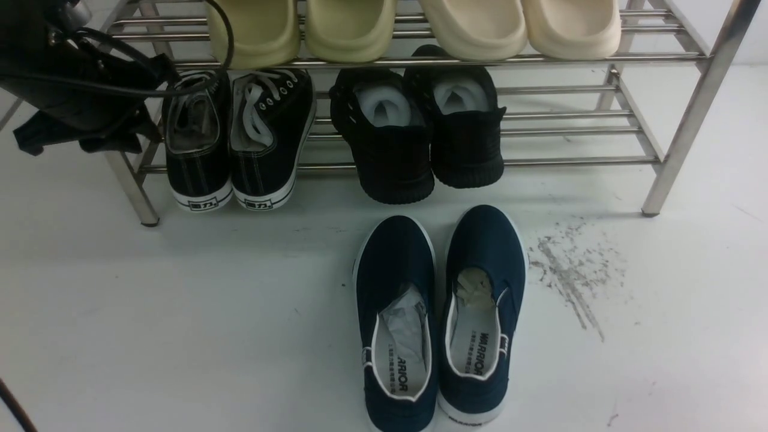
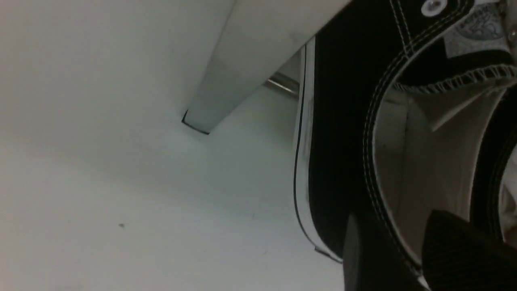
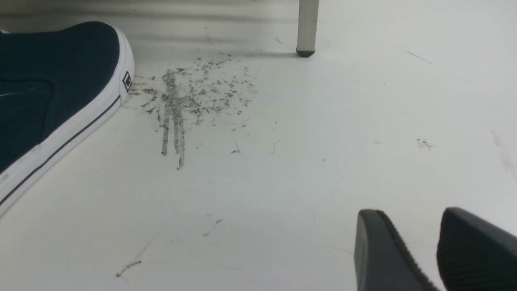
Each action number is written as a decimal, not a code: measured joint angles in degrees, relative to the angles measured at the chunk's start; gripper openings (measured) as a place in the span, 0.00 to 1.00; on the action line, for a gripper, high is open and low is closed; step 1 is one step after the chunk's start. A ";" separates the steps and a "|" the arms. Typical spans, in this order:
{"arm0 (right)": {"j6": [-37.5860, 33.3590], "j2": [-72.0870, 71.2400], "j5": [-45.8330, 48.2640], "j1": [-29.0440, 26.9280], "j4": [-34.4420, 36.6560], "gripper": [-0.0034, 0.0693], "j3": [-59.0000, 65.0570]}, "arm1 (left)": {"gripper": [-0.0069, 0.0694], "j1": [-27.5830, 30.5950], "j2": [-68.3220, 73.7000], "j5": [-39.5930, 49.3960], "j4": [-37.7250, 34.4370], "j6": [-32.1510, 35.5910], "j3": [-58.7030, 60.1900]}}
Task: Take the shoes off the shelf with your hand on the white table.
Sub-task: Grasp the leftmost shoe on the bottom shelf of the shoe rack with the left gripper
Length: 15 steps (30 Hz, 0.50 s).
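Note:
The shoes, a pair of black canvas sneakers [image 1: 240, 150] with white laces and soles, stand heels toward me at the left end of the steel shelf's [image 1: 420, 60] lower tier. My left gripper [image 1: 153, 120], black with trailing cables, is at the heel of the left sneaker. In the left wrist view this gripper [image 2: 398, 220] is open. One finger [image 2: 363, 250] is outside the sneaker's [image 2: 339, 121] side wall and the other is still outside the opening. My right gripper [image 3: 408, 214] is open and empty, low over the white table [image 3: 303, 161].
All-black knit sneakers [image 1: 420, 138] sit mid-shelf, and pale foam slides [image 1: 414, 27] sit on the top tier. Navy slip-ons [image 1: 441, 312] stand on the table [image 1: 180, 312] in front, next to grey scuff marks [image 1: 570, 270]. Shelf legs [image 1: 135, 192] [image 1: 660, 186] stand on the table at both ends.

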 joint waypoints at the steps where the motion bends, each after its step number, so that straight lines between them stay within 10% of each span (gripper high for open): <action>1: 0.00 0.00 0.00 0.00 0.00 0.38 0.00 | 0.46 0.00 0.15 -0.23 -0.02 0.00 0.00; 6: 0.00 0.00 0.00 0.00 0.00 0.38 0.00 | 0.68 0.00 2.83 -5.66 -0.19 0.00 0.00; 15: 0.00 0.00 0.00 0.00 0.00 0.38 0.00 | 0.72 0.00 7.36 -7.07 -0.98 0.00 0.00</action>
